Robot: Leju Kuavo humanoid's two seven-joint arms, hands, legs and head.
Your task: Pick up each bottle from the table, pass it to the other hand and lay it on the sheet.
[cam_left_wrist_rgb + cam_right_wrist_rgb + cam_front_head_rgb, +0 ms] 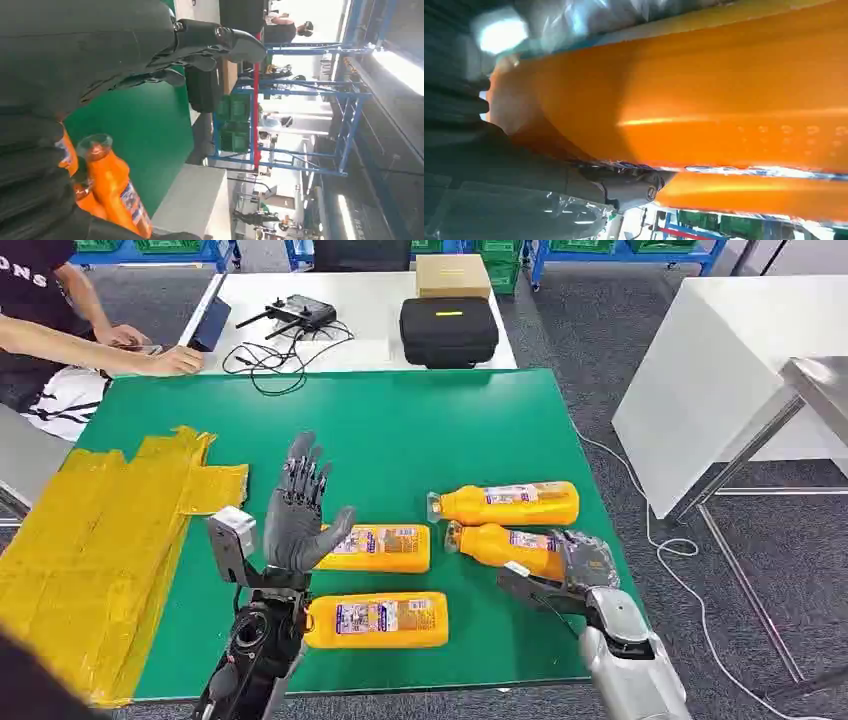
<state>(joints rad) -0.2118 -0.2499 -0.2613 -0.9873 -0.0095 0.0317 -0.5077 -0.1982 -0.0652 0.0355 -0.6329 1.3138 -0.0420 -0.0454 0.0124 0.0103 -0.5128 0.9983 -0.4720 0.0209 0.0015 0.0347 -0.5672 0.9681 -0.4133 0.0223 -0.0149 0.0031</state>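
Observation:
Four orange bottles lie on the green table (pixel 400 420). My right hand (pixel 582 562) grips the base end of one orange bottle (pixel 503 544) at the right; up close the bottle (pixel 704 100) lies against my thumb (pixel 624 187). Another bottle (pixel 510 503) lies just behind it. Two more bottles (pixel 380 548) (pixel 378 620) lie in the middle, next to my left hand (pixel 297 510). That hand is raised, open and empty, its fingers (pixel 220 42) spread above the table. The crumpled yellow sheet (pixel 90 540) covers the table's left side.
Behind the green table stands a white table with a black case (pixel 448 330), a cardboard box (pixel 452 275), a controller with cables (pixel 290 312) and a laptop (pixel 210 322). A person (pixel 60 330) sits at the far left. A white counter (pixel 720 370) stands to the right.

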